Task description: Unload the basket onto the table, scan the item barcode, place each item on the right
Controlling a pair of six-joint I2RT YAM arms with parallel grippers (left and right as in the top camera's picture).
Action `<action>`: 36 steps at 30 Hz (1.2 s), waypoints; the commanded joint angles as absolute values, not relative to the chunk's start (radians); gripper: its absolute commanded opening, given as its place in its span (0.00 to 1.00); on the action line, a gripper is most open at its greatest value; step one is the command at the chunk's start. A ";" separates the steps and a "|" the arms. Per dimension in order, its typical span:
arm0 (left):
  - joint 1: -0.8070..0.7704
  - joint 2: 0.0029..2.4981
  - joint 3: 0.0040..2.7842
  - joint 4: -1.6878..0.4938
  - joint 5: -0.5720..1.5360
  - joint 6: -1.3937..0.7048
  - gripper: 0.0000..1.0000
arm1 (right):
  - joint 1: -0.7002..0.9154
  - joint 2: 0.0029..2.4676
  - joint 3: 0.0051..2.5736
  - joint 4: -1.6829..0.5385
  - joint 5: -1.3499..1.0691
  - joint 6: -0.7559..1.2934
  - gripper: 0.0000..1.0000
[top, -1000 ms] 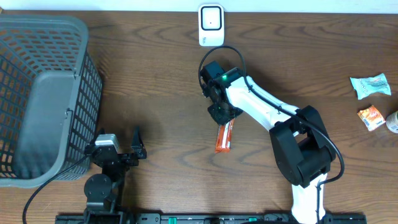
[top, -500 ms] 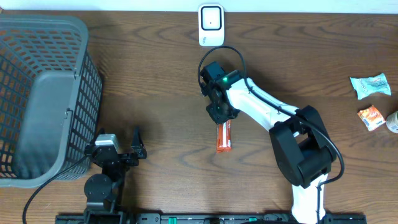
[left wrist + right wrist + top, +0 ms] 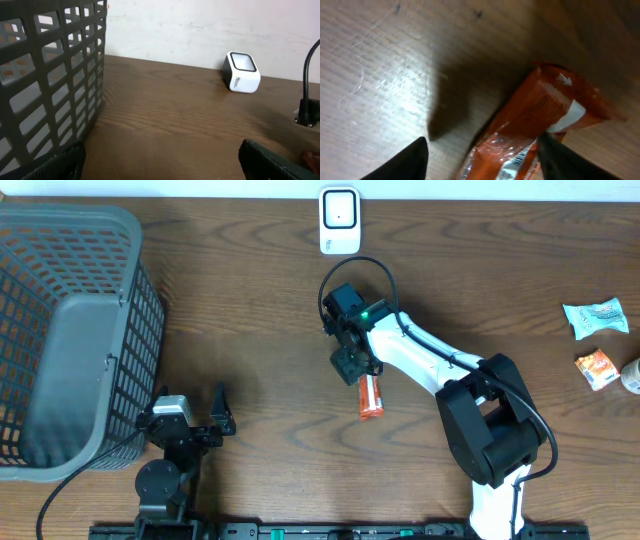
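Closing again on the orange packet point(image 3: 370, 395) comes first, I think: the right gripper point(image 3: 482, 150) has its fingers point(image 3: 412, 160) spread around it, not pinching. The packet lies near the table centre, at 6 o'clock from the scanner point(image 3: 339, 220). The left gripper point(image 3: 160, 150) stands wide apart, empty.

- One white scanner point(image 3: 339, 220).
- One grey basket point(image 3: 70, 215), well left of the scanner.
- Two orange packets: the long packet point(image 3: 371, 396) near the scanner, on the robot's side, and the small packet point(image 3: 597, 368) well right of it.
- One pale teal packet point(image 3: 596, 317), well right of the scanner.
- Two arms: left arm point(image 3: 165, 445), right arm point(image 3: 420, 355).
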State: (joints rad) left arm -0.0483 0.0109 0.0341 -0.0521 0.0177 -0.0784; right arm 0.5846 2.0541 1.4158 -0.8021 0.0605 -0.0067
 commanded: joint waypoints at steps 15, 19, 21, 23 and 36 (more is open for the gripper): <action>-0.044 0.006 0.004 -0.069 0.012 -0.081 0.98 | 0.580 2.001 1.491 -0.830 0.072 0.052 0.99; -0.044 0.006 0.004 -0.069 0.011 -0.080 0.98 | 0.580 1.922 1.573 -0.888 0.073 0.061 0.61; -0.044 0.006 0.004 -0.069 0.011 -0.080 0.98 | 0.578 1.877 1.589 -0.913 0.073 0.112 0.57; -0.044 0.006 0.004 -0.069 0.011 -0.081 0.98 | 0.567 1.845 1.589 -0.952 0.070 0.219 0.96; -0.044 0.006 0.004 -0.069 0.011 -0.080 0.98 | 0.370 1.846 1.252 -0.841 -0.372 0.427 0.94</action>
State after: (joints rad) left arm -0.0483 0.0109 0.0341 -0.0521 0.0174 -0.0788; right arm 0.4103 1.8393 1.3350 -0.8898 -0.2863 0.3283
